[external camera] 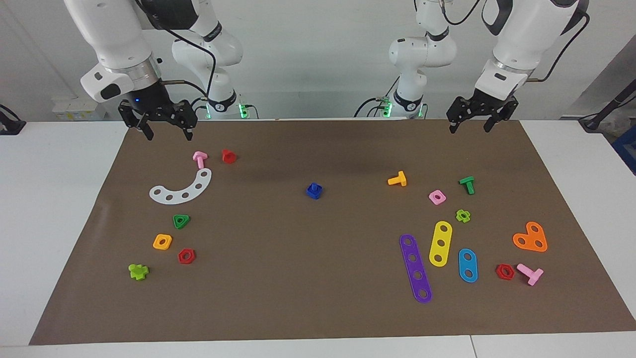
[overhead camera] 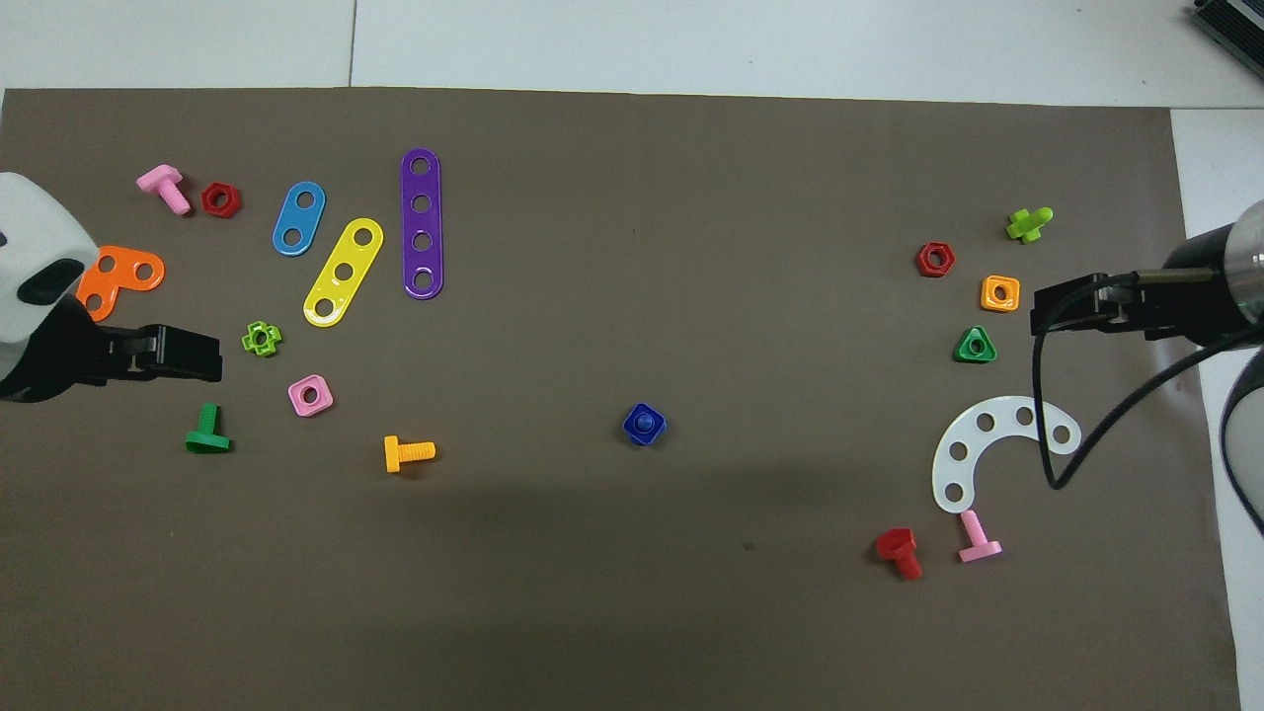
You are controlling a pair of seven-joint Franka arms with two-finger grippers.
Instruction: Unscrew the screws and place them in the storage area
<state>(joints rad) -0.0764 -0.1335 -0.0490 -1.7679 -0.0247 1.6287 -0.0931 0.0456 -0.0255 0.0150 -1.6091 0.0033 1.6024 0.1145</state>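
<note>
White table [external camera: 59,199] covered centrally by brown mat [external camera: 318,298]. Plain white wall [external camera: 323,59] at robots' end. Green indicator lights [external camera: 243,110] lit at wall base. Even, diffuse lighting.

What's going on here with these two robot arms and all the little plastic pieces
Nothing is being handled yet. Both arms wait at the robots' end of the brown mat, the left gripper and right gripper open and empty. The blue screw sits untouched mid-mat, with colourful bolts, nuts and strips scattered toward each end of the table.
</note>
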